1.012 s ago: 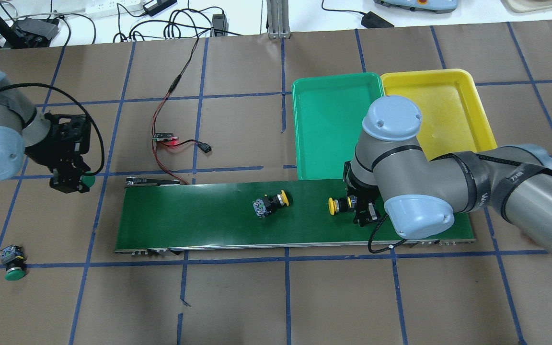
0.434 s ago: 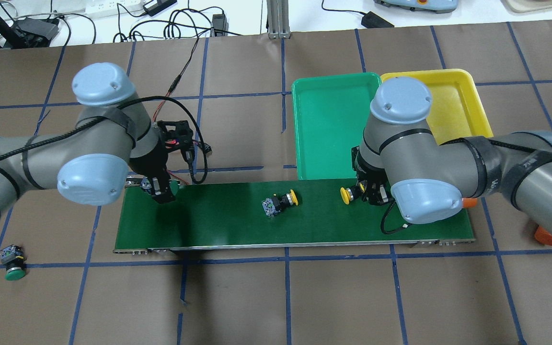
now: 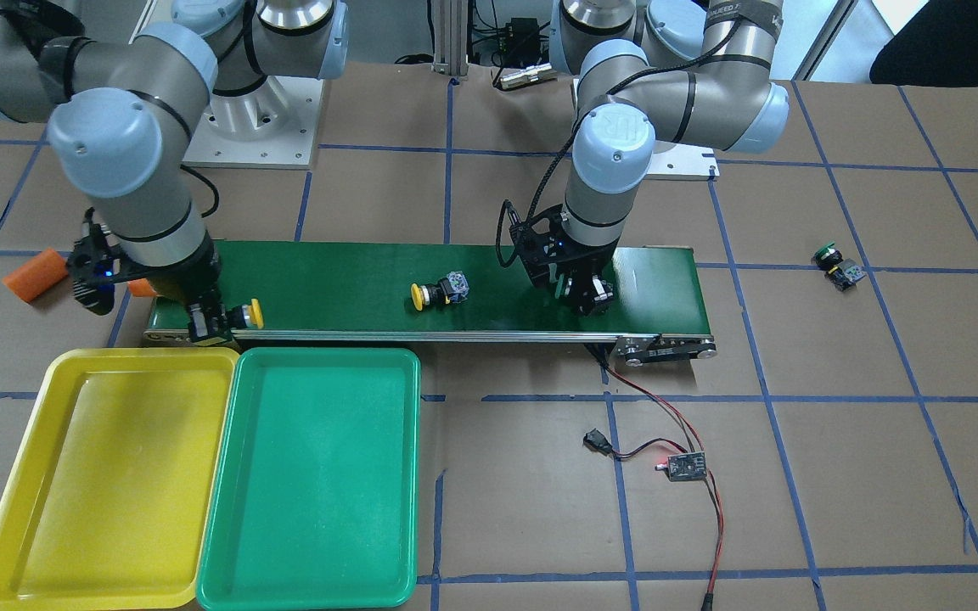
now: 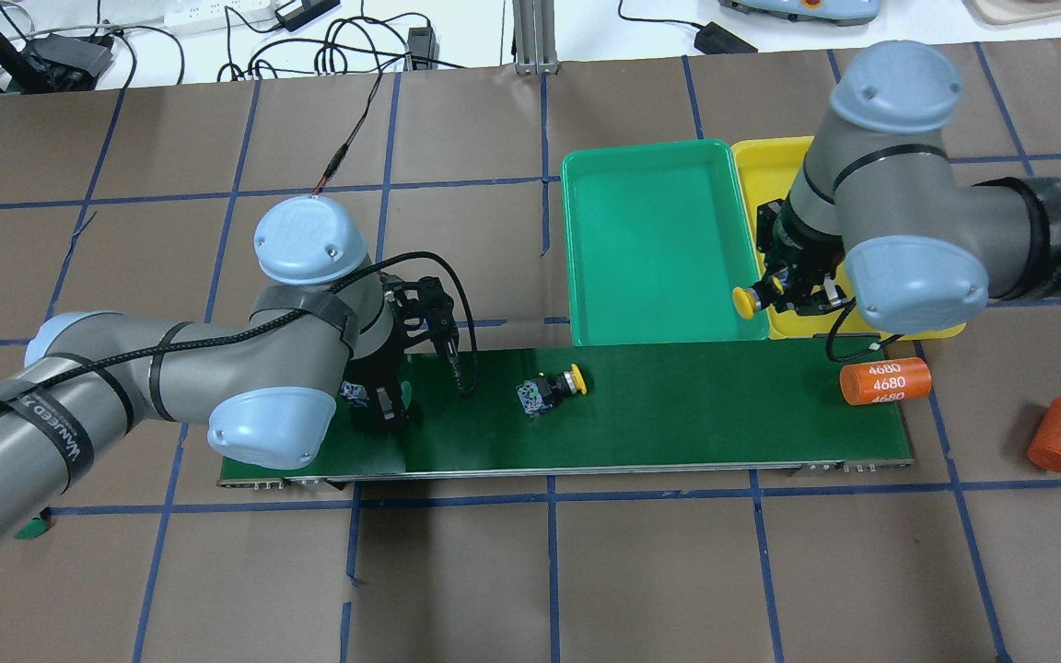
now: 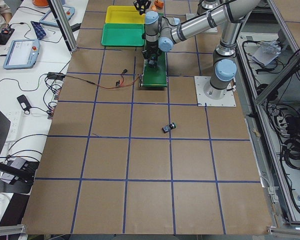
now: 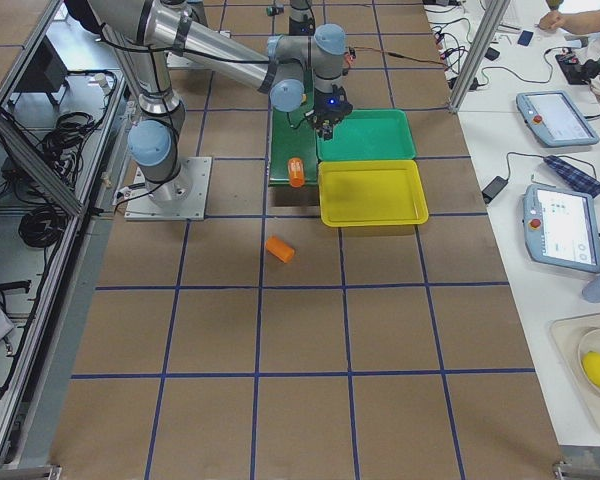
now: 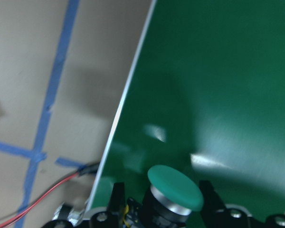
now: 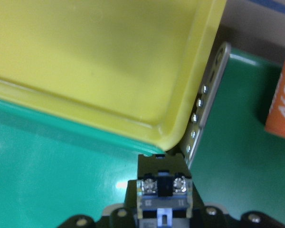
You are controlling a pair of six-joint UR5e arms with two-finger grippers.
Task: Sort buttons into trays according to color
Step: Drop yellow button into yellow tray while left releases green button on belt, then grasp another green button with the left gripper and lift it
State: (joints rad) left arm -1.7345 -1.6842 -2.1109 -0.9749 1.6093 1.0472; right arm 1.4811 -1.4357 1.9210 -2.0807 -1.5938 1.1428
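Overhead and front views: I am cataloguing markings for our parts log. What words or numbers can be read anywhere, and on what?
"4680", twice in full, on the orange cylinder at the conveyor belt's end.
"WANJEED", roughly, on the left arm's black strap; the letters after it are blurred.

My black right pincer (image 4: pixel 788 293) is holding a yellow-capped button (image 4: pixel 748 301). My black left pincer (image 3: pixel 588 299) is holding a green-capped button (image 7: pixel 175 187) with a dark body. The yellow tray (image 3: pixel 107 475) and green tray (image 3: pixel 311 475) are showing plain, unpatterned colour. The belt (image 3: pixel 353 280) is showing a darker green, the table (image 3: pixel 837 424) brown under a blue tape grid, and one orange cylinder (image 4: pixel 885 382) white 4680 lettering.
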